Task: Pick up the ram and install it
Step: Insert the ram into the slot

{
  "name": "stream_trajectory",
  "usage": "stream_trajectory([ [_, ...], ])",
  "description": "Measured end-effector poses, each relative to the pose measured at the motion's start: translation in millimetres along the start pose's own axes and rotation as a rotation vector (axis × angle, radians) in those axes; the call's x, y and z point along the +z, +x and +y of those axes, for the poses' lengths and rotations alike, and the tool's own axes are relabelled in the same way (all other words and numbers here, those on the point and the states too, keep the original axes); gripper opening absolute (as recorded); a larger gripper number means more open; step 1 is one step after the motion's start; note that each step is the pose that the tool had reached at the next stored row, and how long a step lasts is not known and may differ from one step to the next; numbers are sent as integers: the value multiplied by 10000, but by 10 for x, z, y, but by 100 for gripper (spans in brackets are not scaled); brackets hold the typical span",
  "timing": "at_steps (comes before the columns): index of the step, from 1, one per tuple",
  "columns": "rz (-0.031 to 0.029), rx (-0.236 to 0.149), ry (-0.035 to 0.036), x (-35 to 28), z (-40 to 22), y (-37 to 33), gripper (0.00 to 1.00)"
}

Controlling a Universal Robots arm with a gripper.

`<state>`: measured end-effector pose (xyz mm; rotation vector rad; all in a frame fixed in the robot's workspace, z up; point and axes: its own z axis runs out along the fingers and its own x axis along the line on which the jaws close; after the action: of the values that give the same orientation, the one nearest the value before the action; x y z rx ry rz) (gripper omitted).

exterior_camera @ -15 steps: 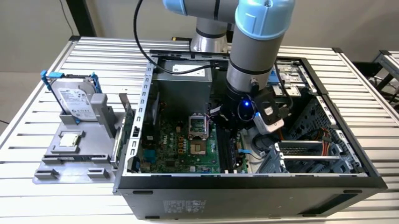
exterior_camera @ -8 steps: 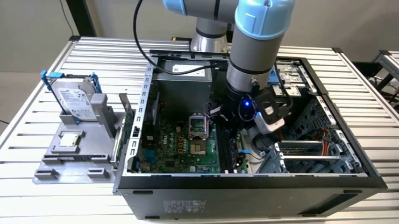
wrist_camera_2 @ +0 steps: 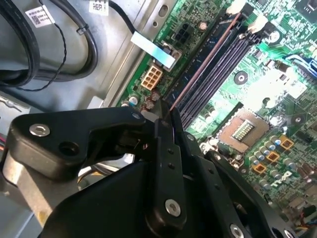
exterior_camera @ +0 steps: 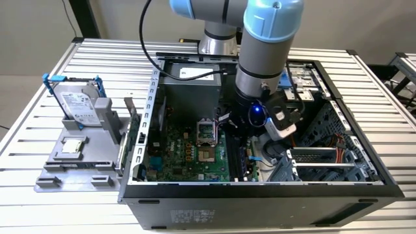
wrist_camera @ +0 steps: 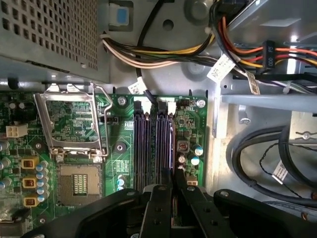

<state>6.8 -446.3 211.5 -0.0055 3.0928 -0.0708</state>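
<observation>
Ram (wrist_camera_2: 198,69) sits edge-on between the black fingers (wrist_camera_2: 166,148) of the gripper (wrist_camera: 173,191), which are clamped on it. In the second wrist view it shows as a thin pinkish edge running from the fingertips along the slots (wrist_camera_2: 218,74) toward the white latches (wrist_camera_2: 247,15). In the first wrist view the ram (wrist_camera: 173,148) is a dark thin strip lined up over the slot nearest the case wall, next to the other slots (wrist_camera: 151,148). Cannot tell if it is seated or just resting on the slot.

Beside the slots, the CPU socket (wrist_camera: 77,183) with its metal frame (wrist_camera: 72,124) open, on the green motherboard (wrist_camera: 119,168). Past the slots, a wire bundle (wrist_camera: 148,52) and the power supply (wrist_camera: 49,34).

In the exterior view the arm (exterior_camera: 260,63) reaches down into the open case (exterior_camera: 260,187), gripper (exterior_camera: 244,134) low over the motherboard (exterior_camera: 188,156) at the slots. Further to the exterior view's left, outside the case, a hard drive (exterior_camera: 78,102) with blue rails stands in a grey holder (exterior_camera: 85,165) on the slatted table (exterior_camera: 39,122).
</observation>
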Motion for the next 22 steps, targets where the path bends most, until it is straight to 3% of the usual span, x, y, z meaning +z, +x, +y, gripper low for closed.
stream_trajectory([
  [2, -1, -3, 1, 31, 13, 0, 0],
  [7, 17, -3, -12, 36, 16, 0, 0],
  [8, 12, -5, -40, 44, 21, -2, 100],
  [11, 30, -4, -14, 36, 13, 0, 100],
  [19, 33, 27, -34, -313, -3, -16, 100],
  [20, 34, 26, -34, -342, -4, -18, 100],
  [22, 33, 24, -35, -342, -4, -18, 100],
])
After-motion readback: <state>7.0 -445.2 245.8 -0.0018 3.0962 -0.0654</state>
